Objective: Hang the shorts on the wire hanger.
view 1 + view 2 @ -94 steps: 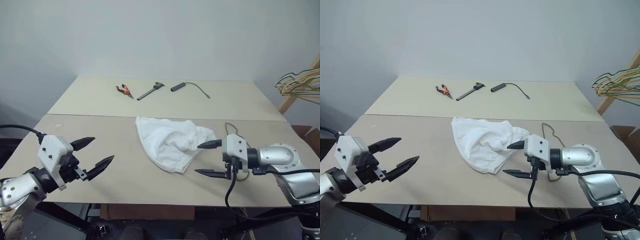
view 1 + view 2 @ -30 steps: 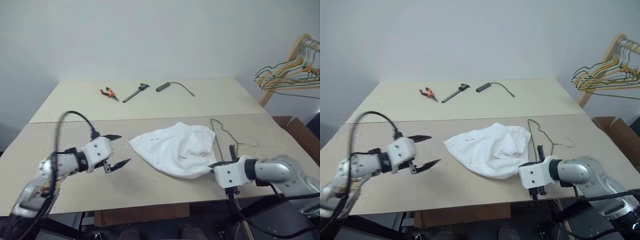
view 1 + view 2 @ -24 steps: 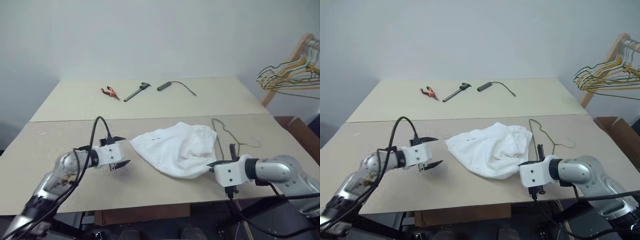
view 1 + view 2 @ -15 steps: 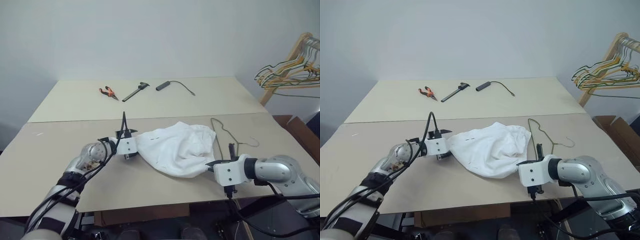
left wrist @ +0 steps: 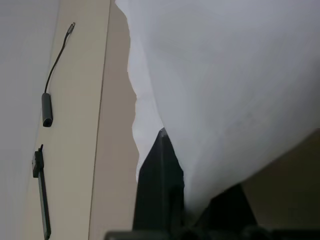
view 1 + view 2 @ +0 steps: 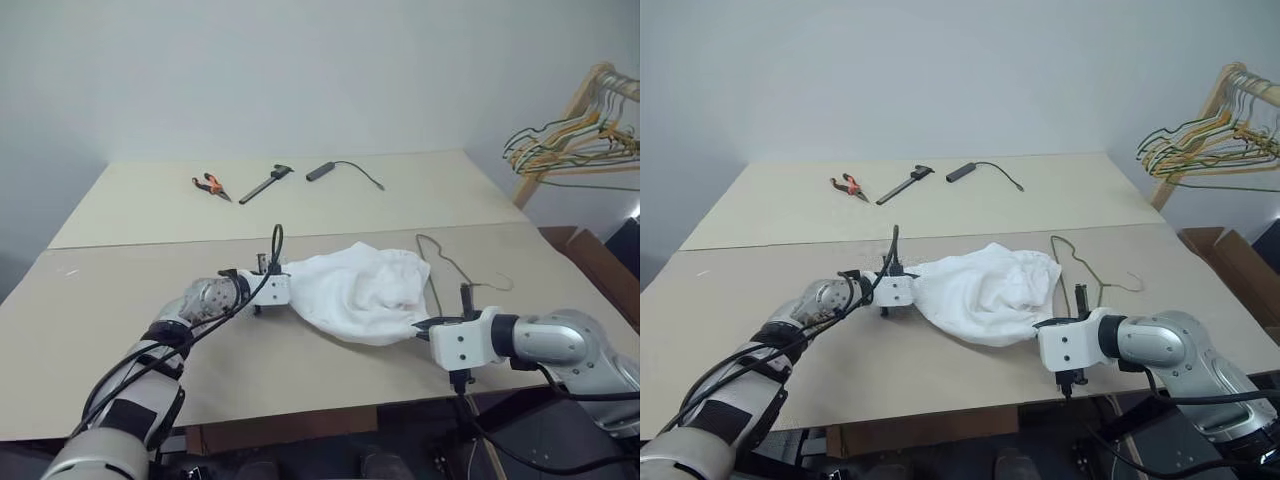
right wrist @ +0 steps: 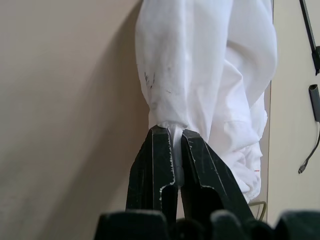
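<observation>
- We had both grippers clamped on the shorts [image 6: 360, 295]: the left gripper [image 6: 281, 291] on the left edge, the right gripper [image 7: 172, 150] on the near right edge.
- The shorts lay bunched mid-table.
- The wire hanger [image 6: 448, 270] lay flat just right of them, untouched.
- Threading the shorts onto it remained to be done.

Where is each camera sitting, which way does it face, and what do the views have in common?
Head stereo pair: looks forward and down over the table; both arms show, left end effector and right end effector each shut on the shorts, wire hanger beside.
Left wrist: looks along its fingers into the fabric.
Right wrist: fingers pinch the fabric.
Shared: the shorts.
</observation>
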You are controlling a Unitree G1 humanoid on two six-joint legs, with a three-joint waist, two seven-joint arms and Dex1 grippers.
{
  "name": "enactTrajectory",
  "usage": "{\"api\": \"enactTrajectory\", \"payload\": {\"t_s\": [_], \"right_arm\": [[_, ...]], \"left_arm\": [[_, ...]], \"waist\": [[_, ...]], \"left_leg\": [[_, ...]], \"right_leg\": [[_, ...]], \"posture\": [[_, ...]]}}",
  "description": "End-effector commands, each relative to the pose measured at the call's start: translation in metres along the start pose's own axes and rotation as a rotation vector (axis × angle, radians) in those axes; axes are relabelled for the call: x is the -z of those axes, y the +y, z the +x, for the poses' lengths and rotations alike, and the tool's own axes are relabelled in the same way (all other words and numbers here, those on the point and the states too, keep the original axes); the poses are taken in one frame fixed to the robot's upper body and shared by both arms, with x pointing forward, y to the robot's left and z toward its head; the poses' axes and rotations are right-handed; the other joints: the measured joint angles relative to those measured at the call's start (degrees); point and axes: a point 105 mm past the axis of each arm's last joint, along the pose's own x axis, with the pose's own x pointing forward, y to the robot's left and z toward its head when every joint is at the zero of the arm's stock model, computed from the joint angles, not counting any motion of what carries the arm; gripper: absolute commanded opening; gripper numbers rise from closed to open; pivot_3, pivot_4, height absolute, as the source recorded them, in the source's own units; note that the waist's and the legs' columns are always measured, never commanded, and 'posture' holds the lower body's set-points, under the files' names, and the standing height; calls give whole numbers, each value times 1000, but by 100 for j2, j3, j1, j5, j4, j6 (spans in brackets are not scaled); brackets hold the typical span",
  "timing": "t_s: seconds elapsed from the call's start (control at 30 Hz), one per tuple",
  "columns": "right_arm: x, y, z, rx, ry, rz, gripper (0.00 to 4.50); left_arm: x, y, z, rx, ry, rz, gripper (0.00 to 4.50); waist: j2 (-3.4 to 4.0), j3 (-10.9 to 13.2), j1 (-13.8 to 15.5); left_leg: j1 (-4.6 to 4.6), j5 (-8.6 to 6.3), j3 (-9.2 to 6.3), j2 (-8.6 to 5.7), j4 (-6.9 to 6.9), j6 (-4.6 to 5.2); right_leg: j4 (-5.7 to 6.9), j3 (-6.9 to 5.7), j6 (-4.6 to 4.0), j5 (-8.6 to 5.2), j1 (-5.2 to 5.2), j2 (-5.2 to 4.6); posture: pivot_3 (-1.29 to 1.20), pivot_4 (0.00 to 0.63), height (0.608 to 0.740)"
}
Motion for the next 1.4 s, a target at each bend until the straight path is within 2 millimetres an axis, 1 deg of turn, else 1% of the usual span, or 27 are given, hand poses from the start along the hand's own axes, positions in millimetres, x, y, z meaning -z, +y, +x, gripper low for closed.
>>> {"api": "enactTrajectory", "payload": {"t_s": [0.03,0.13,0.2,0.27,0.33,0.4,0.47,0.5,0.57,0.6,0.67,0.7,0.73,0.77,0.8,0.83,0.87,0.9,0.93,0.97,1.0,1.07,1.13,1.2,1.23,1.33,1.4], "right_arm": [[5,-15,-6,60,23,-4,0],[19,-25,-7,80,62,-28,0],[26,-37,-7,87,69,-50,0],[30,-57,-6,112,66,-79,0],[31,-90,-1,180,62,-104,0],[32,-134,6,303,68,-125,0],[35,-188,11,489,129,-160,0],[33,-228,9,665,177,-168,0],[23,-279,-2,927,238,-181,0],[8,-305,-18,1115,204,-154,0],[-12,-330,-42,1355,144,-115,0],[-21,-338,-57,1468,109,-102,0],[-27,-342,-66,1541,86,-101,0],[-30,-344,-74,1592,74,-119,0],[-29,-342,-76,1612,74,-146,0],[-28,-340,-76,1618,77,-168,0],[-19,-333,-64,1531,98,-196,0],[-6,-323,-45,1392,125,-201,0],[3,-314,-32,1293,143,-201,0],[14,-299,-17,1181,162,-258,0],[25,-283,-3,1070,159,-264,0],[42,-253,15,924,157,-296,0],[52,-238,23,856,160,-291,0],[60,-214,35,743,146,-312,0],[63,-205,39,701,139,-316,0],[66,-153,56,483,34,-343,0],[66,-127,59,408,-27,-355,0]], "left_arm": [[1,22,-31,-56,-35,25,32],[7,27,-75,-41,-5,59,32],[8,28,-103,-17,23,62,32],[7,32,-124,-9,49,43,32],[4,49,-133,-83,65,17,32],[1,82,-132,-232,83,-18,32],[1,126,-130,-427,116,-45,32],[1,165,-133,-589,148,-39,32],[-3,220,-143,-825,201,-25,32],[-11,255,-159,-994,222,-21,32],[-26,296,-185,-1224,249,1,32],[-36,313,-200,-1337,262,42,32],[-45,323,-211,-1411,267,76,32],[-56,331,-219,-1470,251,118,32],[-65,335,-220,-1485,219,144,32],[-70,336,-220,-1488,196,159,32],[-69,332,-207,-1420,182,177,32],[-64,323,-191,-1325,168,184,32],[-60,316,-181,-1259,161,189,32],[-53,301,-165,-1160,151,201,32],[-45,284,-150,-1070,140,213,32],[-28,245,-128,-931,120,188,32],[-21,219,-119,-846,108,162,32],[-14,184,-112,-753,108,122,32],[-13,170,-110,-714,107,103,32],[-14,114,-113,-561,120,39,32],[-18,85,-120,-474,144,-6,32]], "waist": [[1,0,-83],[3,3,-194],[5,4,-234],[6,6,-222],[7,7,-207],[12,13,-176],[14,23,-130],[14,29,-85],[10,40,-62],[9,40,-65],[5,38,-62],[5,37,-59],[5,36,-54],[5,36,-53],[6,35,-52],[7,34,-54],[7,34,-57],[8,33,-56],[9,31,-52],[9,31,-58],[8,31,-67],[8,32,-90],[10,34,-173],[12,37,-287],[12,37,-329],[10,35,-452],[11,33,-535]], "left_leg": [[0,0,0,2,-1,0],[-1,0,1,6,-2,-1],[1,-1,2,7,-2,-2],[5,-1,0,7,-3,-1],[12,-1,3,9,-2,-1],[30,0,6,8,-1,0],[40,6,5,4,3,4],[40,16,3,-1,4,5],[18,33,-2,-2,4,-6],[-2,45,-8,-2,-2,-22],[-73,58,-16,-6,-11,-44],[-92,71,-23,-9,-31,-68],[-111,86,-27,-11,-41,-103],[-122,81,-25,-17,-64,-111],[-124,78,-20,-29,-93,-115],[-119,77,-19,-40,-117,-115],[-117,65,-18,-41,-119,-114],[-118,52,-12,-42,-119,-112],[-123,46,-4,-46,-119,-103],[-123,42,-3,-51,-116,-97],[-125,40,-2,-57,-110,-93],[-121,41,4,-76,-103,-90],[-130,43,3,-80,-88,-89],[-167,56,-7,-80,-66,-91],[-167,58,-8,-80,-65,-91],[-147,56,-19,-79,-64,-87],[-104,46,-45,-79,-74,-71]], "right_leg": [[2,0,0,0,-4,0],[5,2,-1,1,-7,0],[8,4,-1,0,-9,-3],[10,4,-1,0,-4,-4],[11,4,2,-1,0,-4],[11,4,22,-12,14,-5],[17,5,27,-10,23,-5],[20,5,31,-4,22,-5],[25,2,-8,35,3,-4],[30,0,-13,44,-26,-2],[47,-1,-15,53,-108,-1],[65,-3,-14,53,-129,-1],[69,-5,-12,50,-154,-2],[72,-6,-12,49,-183,-7],[71,-5,-12,49,-202,-19],[66,-6,-10,48,-205,-29],[66,-10,-8,47,-204,-31],[57,-17,-6,45,-204,-32],[15,-19,1,41,-190,-36],[-5,-24,6,39,-176,-41],[-10,-24,8,38,-171,-47],[-17,-21,41,20,-159,-68],[-3,-15,56,11,-166,-76],[19,-15,53,12,-204,-77],[24,-13,53,13,-207,-79],[33,2,53,13,-193,-80],[29,11,53,12,-157,-76]], "posture": [[-117,0,740],[-91,0,740],[-75,0,740],[-57,0,740],[-38,0,740],[-24,0,740],[-9,0,740],[-4,0,740],[1,0,740],[3,0,740],[6,0,740],[6,0,740],[3,0,740],[3,0,740],[0,0,740],[0,0,740],[1,0,740],[0,0,740],[0,0,740],[0,0,740],[0,0,740],[0,0,740],[2,0,740],[6,0,740],[6,0,740],[14,0,740],[13,0,740]]}}
